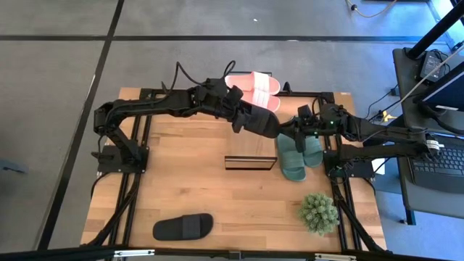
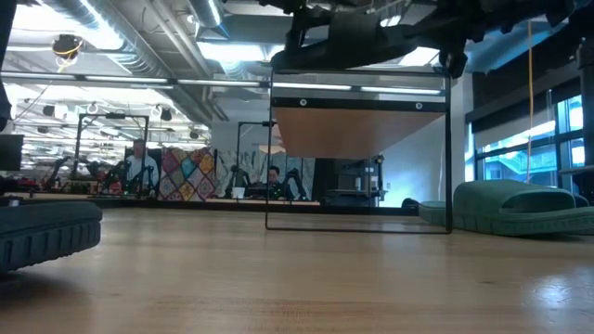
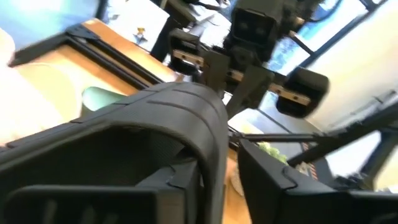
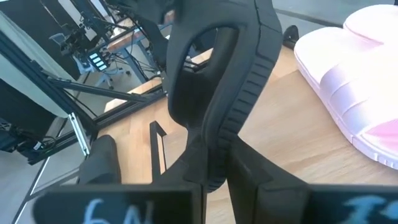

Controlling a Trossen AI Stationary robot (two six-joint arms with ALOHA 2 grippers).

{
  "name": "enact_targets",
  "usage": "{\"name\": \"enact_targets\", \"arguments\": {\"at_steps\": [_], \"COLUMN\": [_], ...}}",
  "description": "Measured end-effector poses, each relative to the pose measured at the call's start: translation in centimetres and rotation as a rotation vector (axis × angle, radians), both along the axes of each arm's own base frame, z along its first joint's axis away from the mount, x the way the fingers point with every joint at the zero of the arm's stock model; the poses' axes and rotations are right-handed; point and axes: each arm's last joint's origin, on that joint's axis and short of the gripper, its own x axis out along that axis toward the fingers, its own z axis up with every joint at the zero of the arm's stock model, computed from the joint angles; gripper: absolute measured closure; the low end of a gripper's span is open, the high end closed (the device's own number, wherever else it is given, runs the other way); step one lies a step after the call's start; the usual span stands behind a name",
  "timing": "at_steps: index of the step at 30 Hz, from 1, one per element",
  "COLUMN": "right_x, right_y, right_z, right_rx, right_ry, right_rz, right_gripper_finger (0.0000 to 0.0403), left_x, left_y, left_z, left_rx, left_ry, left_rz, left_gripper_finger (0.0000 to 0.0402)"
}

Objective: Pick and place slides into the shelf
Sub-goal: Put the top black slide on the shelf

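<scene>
Presently a black slide (image 1: 259,120) is hanging in the air between both grippers, above the shelf (image 1: 250,161), in what reads as a handover. The right gripper (image 1: 290,130) is pinching the slide's end nearest to it; in its wrist view the fingers (image 4: 211,163) are pressed together on the ribbed sole edge. The left gripper (image 1: 238,116) is sitting at the opposite end, its fingers looking partly spread around the strap, so I am judging it to be letting go, not gripping. The slide's long axis is running from one gripper towards the other, roughly across the shelf's length. The shelf top is lying just to the left of the right gripper, which is now the carrying arm. A second black slide (image 1: 183,227) is lying well apart from both grippers, the green pair (image 1: 299,154) just below the right one, the pink pair (image 1: 254,88) just beyond the left.
</scene>
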Motion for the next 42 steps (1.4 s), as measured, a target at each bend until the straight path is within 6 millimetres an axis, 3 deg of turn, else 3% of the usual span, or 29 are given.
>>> {"name": "enact_targets", "arguments": {"at_steps": [6,10,16,26,34,42], "right_x": [-1.0,-1.8,-2.6,-3.1,-2.9,-1.2], "right_y": [0.2,0.3,0.5,0.3,-1.2,-3.6], "right_z": [0.7,0.9,0.6,-0.1,-0.4,-1.3], "right_rx": [-0.028,-0.029,-0.011,0.134,0.335,0.528], "right_ry": [-0.038,-0.044,0.001,0.065,0.067,0.075], "right_rz": [0.01,0.007,-0.001,-0.053,-0.083,-0.089], "right_gripper_finger": [0.0364,0.0364,0.0364,0.0364,0.0364,0.0364], "left_x": [-0.2,-1.0,-2.6,-4.9,-5.6,-6.2], "left_y": [-0.4,-0.7,-1.0,-2.7,-3.7,-5.2], "left_z": [0.3,1.2,1.9,1.4,0.8,-0.2], "left_rx": [-0.038,0.005,0.029,0.177,0.439,0.516], "left_ry": [-0.016,-0.037,0.005,0.194,0.37,0.517], "left_rz": [-0.129,-0.157,-0.168,-0.246,-0.067,-0.057], "left_gripper_finger": [0.0212,0.0186,0.0184,0.0185,0.0185,0.0185]}}
